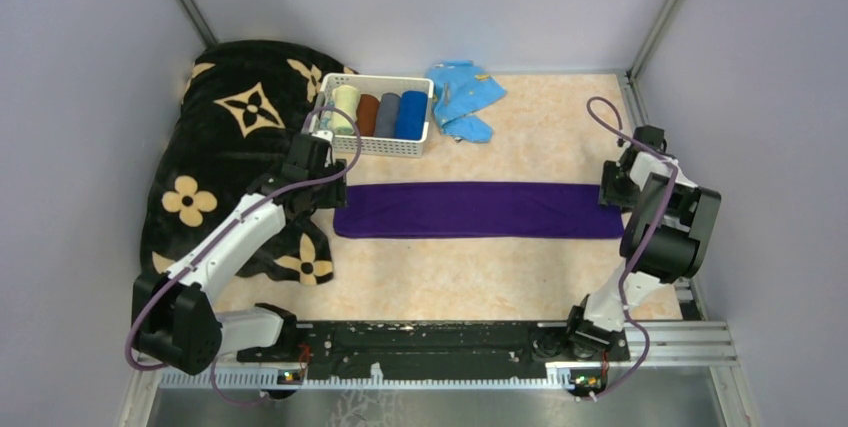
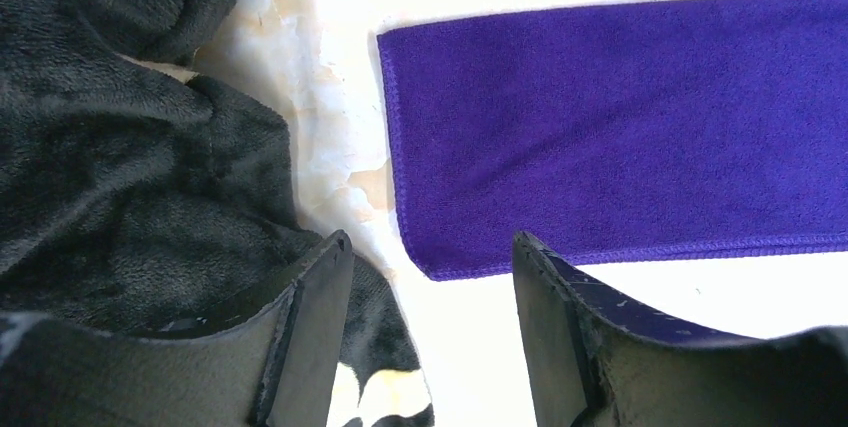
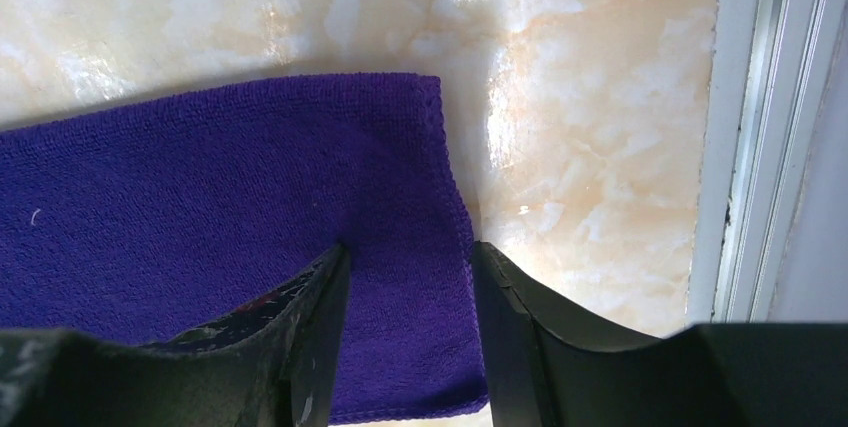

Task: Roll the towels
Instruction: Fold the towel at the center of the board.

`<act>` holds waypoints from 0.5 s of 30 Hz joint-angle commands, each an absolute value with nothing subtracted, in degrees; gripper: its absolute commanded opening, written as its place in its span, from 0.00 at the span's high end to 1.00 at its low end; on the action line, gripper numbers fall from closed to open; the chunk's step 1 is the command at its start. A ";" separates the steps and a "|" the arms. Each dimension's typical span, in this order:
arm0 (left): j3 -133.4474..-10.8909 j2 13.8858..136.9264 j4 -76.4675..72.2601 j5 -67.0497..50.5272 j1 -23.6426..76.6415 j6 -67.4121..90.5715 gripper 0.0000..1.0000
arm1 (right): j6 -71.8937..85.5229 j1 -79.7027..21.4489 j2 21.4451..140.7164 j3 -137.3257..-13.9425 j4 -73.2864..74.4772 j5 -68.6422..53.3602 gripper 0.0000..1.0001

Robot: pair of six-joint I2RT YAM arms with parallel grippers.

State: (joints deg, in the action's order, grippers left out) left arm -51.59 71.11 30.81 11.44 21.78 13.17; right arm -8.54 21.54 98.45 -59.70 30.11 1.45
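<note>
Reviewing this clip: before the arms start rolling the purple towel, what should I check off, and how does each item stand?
1. The purple towel lies as a flat, straight strip: ok.
2. The left gripper is open at the strip's left end: ok.
3. The right gripper is open, with its jaws on either side of the strip's right edge: ok.
4. The black blanket is apart from the towel: ok. Bare table shows between them, but the blanket sits under one left jaw.
5. Either gripper is touching the cloth: cannot tell.
</note>
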 commanded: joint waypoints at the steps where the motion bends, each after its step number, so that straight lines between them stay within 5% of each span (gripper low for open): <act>1: -51.07 69.75 29.59 13.22 22.12 12.41 0.34 | -10.20 22.46 102.34 -60.53 30.50 4.07 0.51; 15: -50.89 70.05 29.49 13.80 21.99 12.29 0.33 | -9.76 27.95 105.86 -58.87 31.34 -2.41 0.52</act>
